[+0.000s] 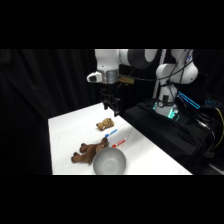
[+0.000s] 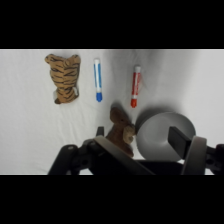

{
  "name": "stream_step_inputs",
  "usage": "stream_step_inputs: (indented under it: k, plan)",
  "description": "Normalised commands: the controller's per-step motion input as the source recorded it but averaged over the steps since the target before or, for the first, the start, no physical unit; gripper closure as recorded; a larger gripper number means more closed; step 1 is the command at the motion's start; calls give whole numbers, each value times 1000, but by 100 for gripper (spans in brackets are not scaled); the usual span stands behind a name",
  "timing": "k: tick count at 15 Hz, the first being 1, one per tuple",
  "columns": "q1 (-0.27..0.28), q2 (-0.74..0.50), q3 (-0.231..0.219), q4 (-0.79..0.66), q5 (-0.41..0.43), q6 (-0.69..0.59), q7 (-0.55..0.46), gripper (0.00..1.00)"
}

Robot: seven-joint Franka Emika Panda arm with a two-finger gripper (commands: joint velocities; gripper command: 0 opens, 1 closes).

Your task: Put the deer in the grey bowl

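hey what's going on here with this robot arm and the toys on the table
The white arm's gripper hangs above the white table, holding nothing. Below it lie a tiger-striped plush toy, a blue marker and a red marker. The dark brown deer lies on the table right beside the grey bowl, not in it. The bowl looks empty in both views, so the deer has not been picked up yet.

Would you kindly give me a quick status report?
End effector high above table, holding nothing. Deer on table beside grey bowl, not in it. Nothing blocking the deer.
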Motion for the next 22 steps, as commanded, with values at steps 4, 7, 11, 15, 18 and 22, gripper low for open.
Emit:
stream_step_inputs:
  k: [4,7,11,15,18,22]
  plan:
    - [-31,149,-12,164,-23,17,-26,0]
    - [-66,471,-37,522,-41,47,-87,0]
    - [-57,532,-14,629,-21,4,-102,0]
    - [-8,439,50,512,22,0,-86,0]
    - [29,432,60,461,0,35,-52,0]
    - [22,392,11,417,-55,48,-48,0]
